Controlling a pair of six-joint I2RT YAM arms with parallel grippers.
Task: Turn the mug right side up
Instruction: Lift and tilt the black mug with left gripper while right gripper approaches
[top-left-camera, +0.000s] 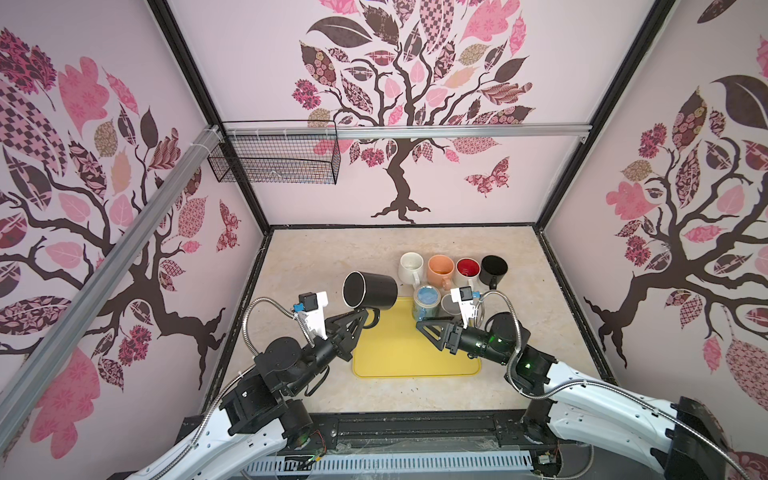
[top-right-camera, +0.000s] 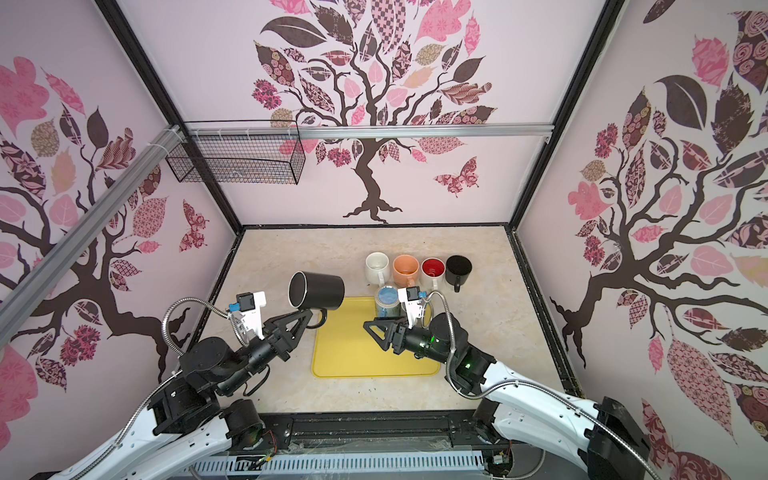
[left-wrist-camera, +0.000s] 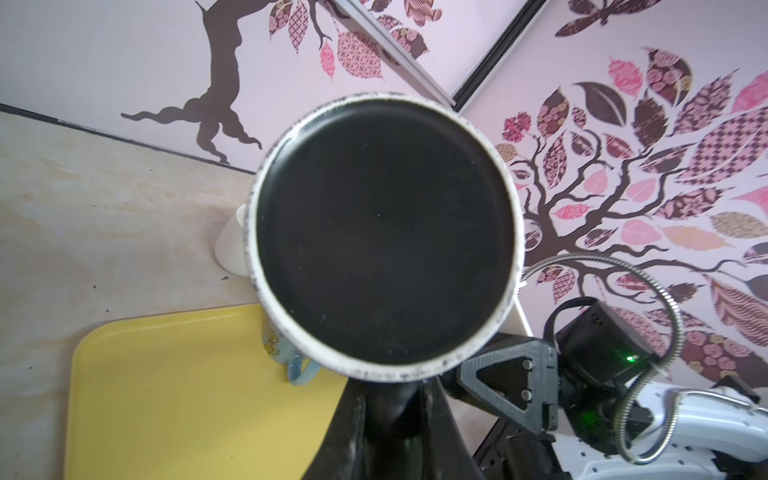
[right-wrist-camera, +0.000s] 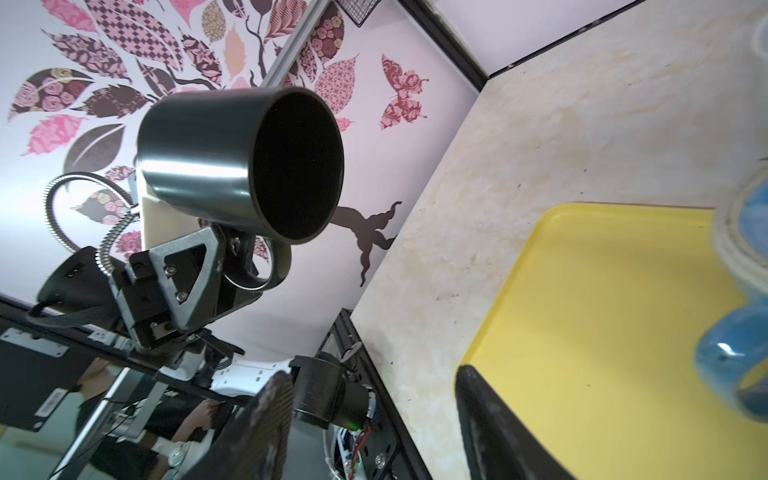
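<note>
**Q:** Item one, the mug (top-left-camera: 370, 291): location and condition?

**A:** Off the bench (top-left-camera: 316, 257), in the air above the far left corner of the tray (top-left-camera: 415, 357). It lies on its side, axis roughly level. The left tool (top-left-camera: 365, 318) is clamped on its handle, as the right wrist view shows plainly.

**Q:** Right tool (top-left-camera: 420, 326)?

**A:** Jaws apart, nothing between them. It hangs over the tray, near the mug but clear of it.

**Q:** Task status?

**A:** About halfway, by my reckoning. The mug is neither inverted nor upright. Outstanding: rotate until the mouth faces up, set it down, let go.

**Q:** Stock count, mugs?

**A:** Seven.
- One held.
- Four upright in a back row, side by side: white mug (top-left-camera: 411, 266), orange mug (top-left-camera: 441, 268), red mug (top-left-camera: 467, 270), black mug (top-left-camera: 494, 268).
- Two just in front of that row, by the tray's far right corner:
  - blue mug (top-left-camera: 427, 299), upright
  - grey mug (top-left-camera: 447, 305), partly hidden, so I cannot tell its pose

Whether the blue mug stands on the tray or just behind it, I cannot tell.

**Q:** Other fittings?

**A:** One yellow tray. One wire basket (top-left-camera: 274, 158), hung from the rail on the back wall. Two tools, as listed.
</note>
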